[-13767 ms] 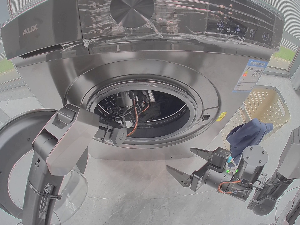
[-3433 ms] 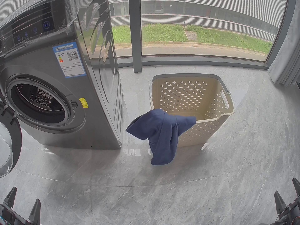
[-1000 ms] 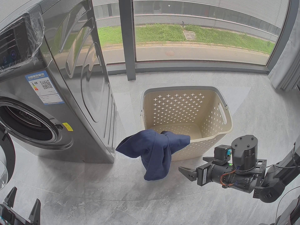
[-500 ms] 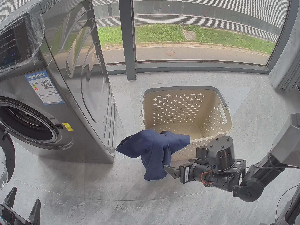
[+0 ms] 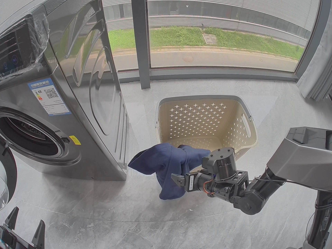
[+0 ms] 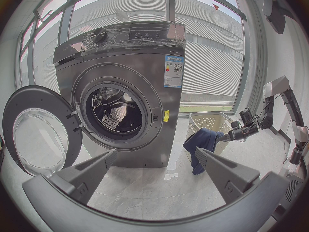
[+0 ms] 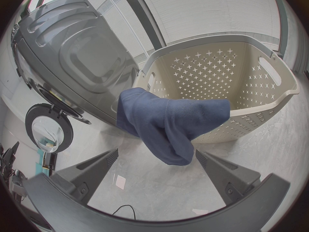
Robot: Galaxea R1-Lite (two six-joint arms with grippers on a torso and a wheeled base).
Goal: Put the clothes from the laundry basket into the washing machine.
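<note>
A dark blue garment (image 5: 166, 166) hangs over the front left rim of the cream laundry basket (image 5: 247, 121) and droops toward the floor. My right gripper (image 5: 177, 181) is open, level with the cloth's hanging end and right beside it. In the right wrist view the garment (image 7: 167, 123) hangs just ahead of the spread gripper (image 7: 156, 152). The grey washing machine (image 5: 86, 87) stands left of the basket. Its drum opening (image 6: 114, 113) is dark and its round door (image 6: 38, 126) is swung wide. My left gripper (image 5: 27, 218) stays at the near left, open and holding nothing.
The basket stands on a grey marble floor (image 5: 121, 218) before a large window (image 5: 214, 28). A narrow gap separates it from the washer's side. A curtain (image 5: 316, 76) hangs at the far right. Small patches of reflected light lie on the floor near the garment.
Over the last second my right arm has swung left across the floor, bringing its open gripper up to the hanging garment. Before that the head view turned from the washer to the basket.
</note>
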